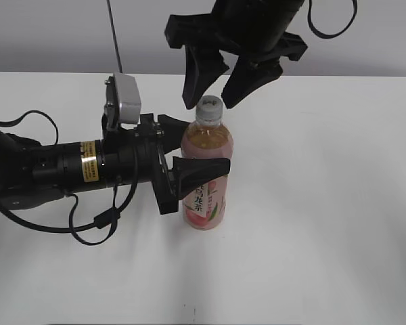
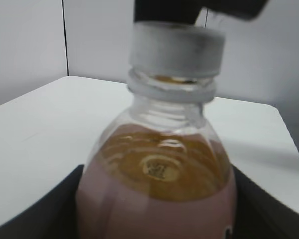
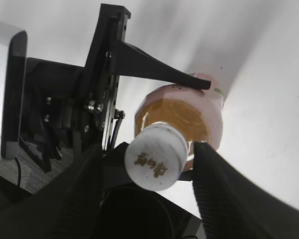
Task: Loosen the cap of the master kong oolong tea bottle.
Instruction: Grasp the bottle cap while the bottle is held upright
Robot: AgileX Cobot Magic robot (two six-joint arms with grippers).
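Observation:
The master kong oolong tea bottle [image 1: 207, 176] stands upright on the white table, with amber tea and a pink peach label. My left gripper [image 1: 189, 150] comes in from the left and is shut on the bottle's body. In the left wrist view the bottle [image 2: 159, 189] fills the frame between the dark jaws. The white cap [image 1: 210, 107] is on the neck; it also shows in the left wrist view [image 2: 175, 49] and the right wrist view [image 3: 157, 157]. My right gripper [image 1: 213, 88] hangs from above, open, its two fingers straddling the cap with gaps on both sides [image 3: 149, 172].
The white table [image 1: 325, 203] spreads around the bottle, with a grey wall behind. The left arm with its cables [image 1: 61, 169] lies across the table's left side. The left wrist camera housing [image 1: 124, 98] sits close to the right gripper's fingers.

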